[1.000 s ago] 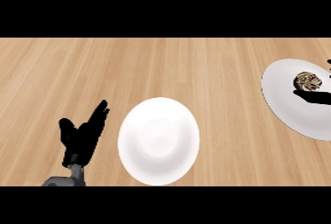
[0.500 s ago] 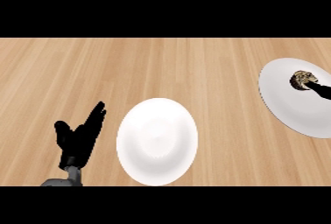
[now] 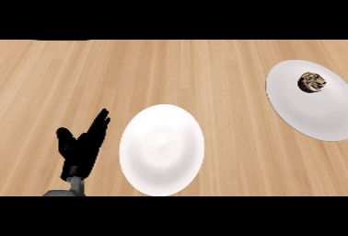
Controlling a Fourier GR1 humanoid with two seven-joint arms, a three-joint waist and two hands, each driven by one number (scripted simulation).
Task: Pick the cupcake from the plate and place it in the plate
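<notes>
From the head view there are two white plates, one cupcake and one hand to count on the wooden tabletop (image 3: 170, 69). The near plate (image 3: 162, 150) sits low in the middle with nothing on it, its bottom rim running right down to the lower edge of the scene. The far plate (image 3: 309, 110) lies well apart from it, over at the right, and its right side is cut off by the edge of the view. The cupcake (image 3: 312, 82) rests on that far plate, up toward its top rim; it looks like a small round thing, dark and speckled brown, and I can't make out much more of its top than that. The left hand (image 3: 80, 148) stands just beside the near plate, on its left, not touching it, fingers straight and pointing up, thumb spread out to the side, holding nothing. Only a short grey stub of its forearm (image 3: 68, 189) shows at the bottom. The right hand doesn't show anywhere.
</notes>
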